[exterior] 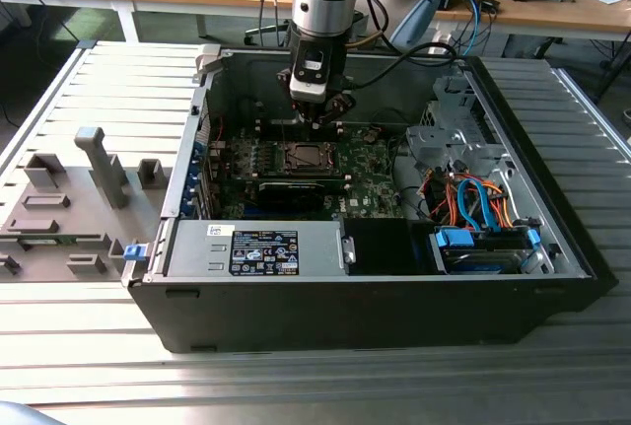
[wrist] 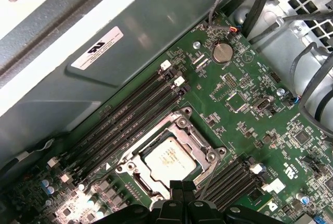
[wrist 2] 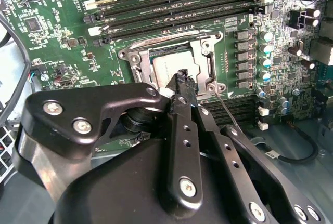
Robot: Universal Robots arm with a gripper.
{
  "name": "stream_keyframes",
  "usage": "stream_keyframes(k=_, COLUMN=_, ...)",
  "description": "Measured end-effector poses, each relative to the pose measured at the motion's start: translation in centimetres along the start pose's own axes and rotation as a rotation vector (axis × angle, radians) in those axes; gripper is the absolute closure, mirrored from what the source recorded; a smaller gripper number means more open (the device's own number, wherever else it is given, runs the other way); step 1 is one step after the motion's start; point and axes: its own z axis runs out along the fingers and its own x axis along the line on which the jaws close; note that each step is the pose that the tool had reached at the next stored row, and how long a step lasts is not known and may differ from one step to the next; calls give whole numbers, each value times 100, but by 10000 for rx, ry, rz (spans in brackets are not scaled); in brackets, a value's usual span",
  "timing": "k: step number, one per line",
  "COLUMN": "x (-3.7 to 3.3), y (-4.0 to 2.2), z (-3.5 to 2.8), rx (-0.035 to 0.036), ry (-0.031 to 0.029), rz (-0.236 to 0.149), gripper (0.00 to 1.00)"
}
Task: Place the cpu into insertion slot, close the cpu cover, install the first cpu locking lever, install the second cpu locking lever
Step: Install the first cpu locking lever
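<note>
The end effector (wrist 2: 182,74) hung with its fingers pressed together. Directly below its tips, the cpu (wrist: 170,159) sat in the insertion slot (exterior: 284,157), framed by the lowered cpu cover (wrist: 205,148).

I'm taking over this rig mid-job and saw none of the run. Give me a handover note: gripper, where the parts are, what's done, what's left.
Gripper: shut, nothing seen between its fingers, hanging just over the socket inside the computer case.
cpu: seated flat in the insertion slot on the green board.
cpu cover: appears down, framing the chip.
Done: cpu placed; cover seemingly closed.
Left: a thin wire locking lever stands up beside the socket, unlatched. I cannot tell the other lever's state.
</note>
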Motion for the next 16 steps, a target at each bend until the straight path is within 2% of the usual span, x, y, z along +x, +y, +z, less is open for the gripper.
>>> stream_keyframes(k=16, x=0, y=0, z=0, rx=-1, ry=-3, rz=-83, gripper=89)
